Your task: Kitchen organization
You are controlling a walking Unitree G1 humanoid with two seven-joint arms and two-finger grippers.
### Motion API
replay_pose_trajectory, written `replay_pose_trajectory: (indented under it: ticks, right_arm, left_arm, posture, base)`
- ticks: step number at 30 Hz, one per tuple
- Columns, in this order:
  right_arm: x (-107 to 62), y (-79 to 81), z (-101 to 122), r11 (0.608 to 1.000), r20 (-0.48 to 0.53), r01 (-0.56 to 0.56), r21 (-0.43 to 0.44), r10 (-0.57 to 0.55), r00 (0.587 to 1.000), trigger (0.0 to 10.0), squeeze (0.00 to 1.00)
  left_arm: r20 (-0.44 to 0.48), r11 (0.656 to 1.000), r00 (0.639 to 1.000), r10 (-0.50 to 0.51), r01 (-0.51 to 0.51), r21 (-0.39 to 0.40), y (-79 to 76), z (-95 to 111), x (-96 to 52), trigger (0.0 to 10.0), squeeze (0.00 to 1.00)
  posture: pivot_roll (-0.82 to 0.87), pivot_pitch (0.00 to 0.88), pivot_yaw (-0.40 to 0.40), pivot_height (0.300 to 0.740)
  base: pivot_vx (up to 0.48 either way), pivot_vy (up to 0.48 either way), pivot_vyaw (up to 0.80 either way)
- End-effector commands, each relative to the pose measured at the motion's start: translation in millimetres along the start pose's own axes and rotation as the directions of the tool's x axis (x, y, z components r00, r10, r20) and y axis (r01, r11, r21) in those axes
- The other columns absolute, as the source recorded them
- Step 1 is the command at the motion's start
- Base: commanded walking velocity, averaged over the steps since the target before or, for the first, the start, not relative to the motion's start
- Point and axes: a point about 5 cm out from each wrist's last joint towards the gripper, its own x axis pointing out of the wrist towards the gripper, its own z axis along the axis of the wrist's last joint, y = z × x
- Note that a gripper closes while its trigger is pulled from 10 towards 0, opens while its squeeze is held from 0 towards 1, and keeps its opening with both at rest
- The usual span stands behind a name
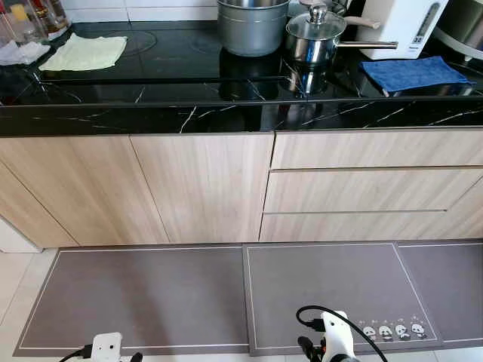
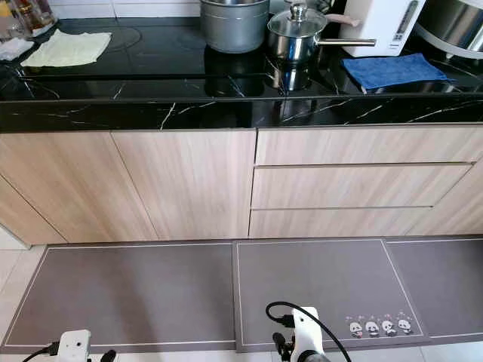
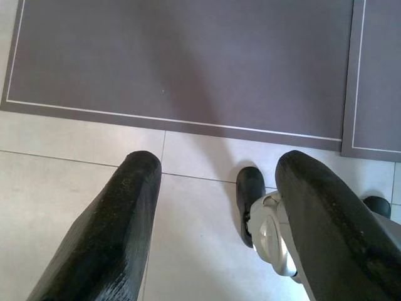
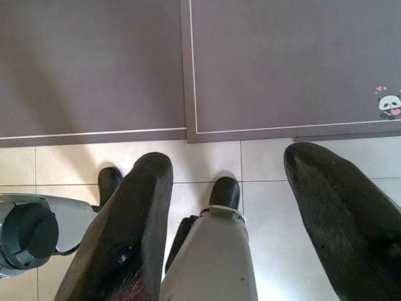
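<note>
Left eye view takes in a black marble countertop (image 1: 226,113) over pale wood cabinets (image 1: 204,188). On it stand a large steel pot (image 1: 253,26) and, just beside it, a lidded saucepan (image 1: 313,34). A yellow cloth (image 1: 84,53) lies toward the left, a blue cloth (image 1: 413,73) toward the right. Grey mats (image 1: 189,298) cover the tiled floor (image 3: 75,182). Both arms hang low: the left gripper (image 3: 216,219) and right gripper (image 4: 229,216) point at the floor, fingers spread apart and holding nothing.
</note>
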Motion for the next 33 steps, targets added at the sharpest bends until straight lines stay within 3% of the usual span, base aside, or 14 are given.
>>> replay_pose_trajectory:
  ticks: [1, 29, 33]
  right_arm:
    - [0.4, 0.8, 1.0, 1.000, -0.001, -0.006, -0.006, 0.006, 1.000, 10.0, 0.00]
    - [1.7, 1.8, 6.1, 1.000, 0.001, -0.015, -0.018, 0.015, 1.000, 10.0, 0.00]
    - [1.7, 2.1, 6.0, 0.998, -0.005, -0.023, -0.055, 0.022, 1.000, 10.0, 0.00]
  left_arm:
    - [-0.018, 1.000, 1.000, 0.000, 0.000, -0.001, -1.6, -4.9, -1.5, 10.0, 0.00]
    - [-0.038, 1.000, 0.999, -0.005, 0.005, -0.015, -5.3, -9.7, -2.3, 10.0, 0.00]
    - [-0.039, 1.000, 0.999, -0.009, 0.009, -0.012, -5.8, -9.5, -2.1, 10.0, 0.00]
  posture:
    - [0.04, 0.073, -0.035, 0.740]
    - [0.05, 0.096, -0.044, 0.740]
    - [0.05, 0.090, -0.042, 0.740]
  base:
    - [0.000, -0.334, 0.00]
    - [0.000, -0.331, 0.00]
    - [0.000, -0.327, 0.00]
